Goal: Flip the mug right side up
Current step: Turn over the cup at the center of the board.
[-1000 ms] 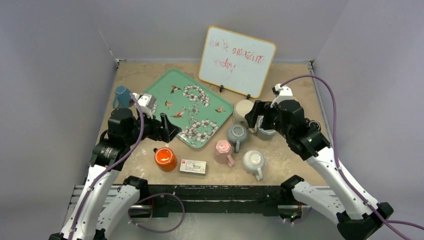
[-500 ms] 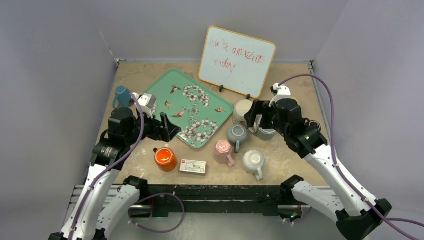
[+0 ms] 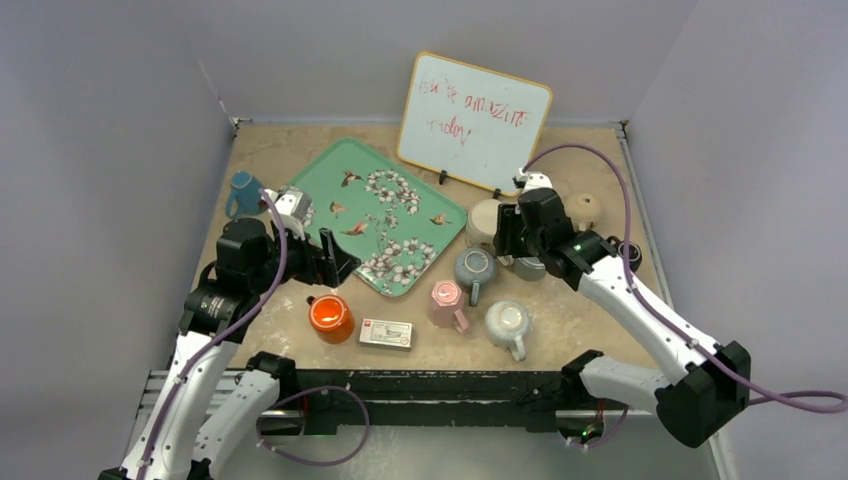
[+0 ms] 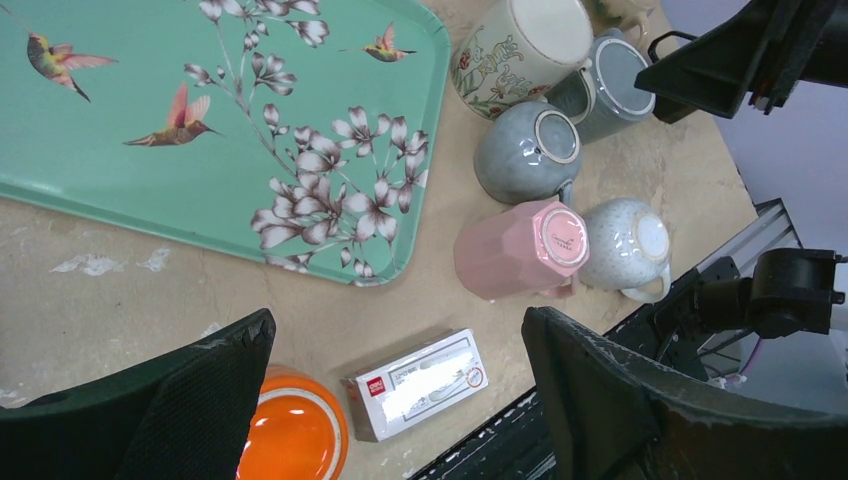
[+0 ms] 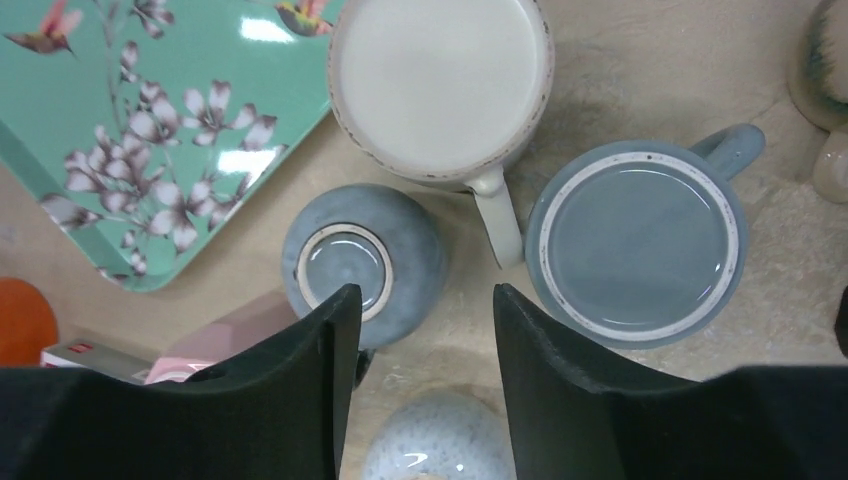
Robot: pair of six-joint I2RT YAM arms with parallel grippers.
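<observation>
The right claw point(image 5: 422, 296) hovers with fingers half open and closing, holding nothing, over five upside-down mugs beside the green floral tray point(image 5: 200, 60): one cream ceramic mug point(image 5: 440, 75), one round grey-blue mug point(image 5: 365, 250), one wide blue-grey mug point(image 5: 637, 245), one pink faceted mug point(image 4: 520, 250) and one pale speckled mug point(image 4: 625, 245). It has come down over them since a second ago. The left claw point(image 4: 397, 325) hangs spread and empty above one small white box point(image 4: 420, 385).

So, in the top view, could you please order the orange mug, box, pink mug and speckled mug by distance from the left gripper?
From the left gripper:
1. Orange mug, beside it toward the near edge.
2. Box, right of that mug.
3. Pink mug, further right.
4. Speckled mug, farthest right.
</observation>
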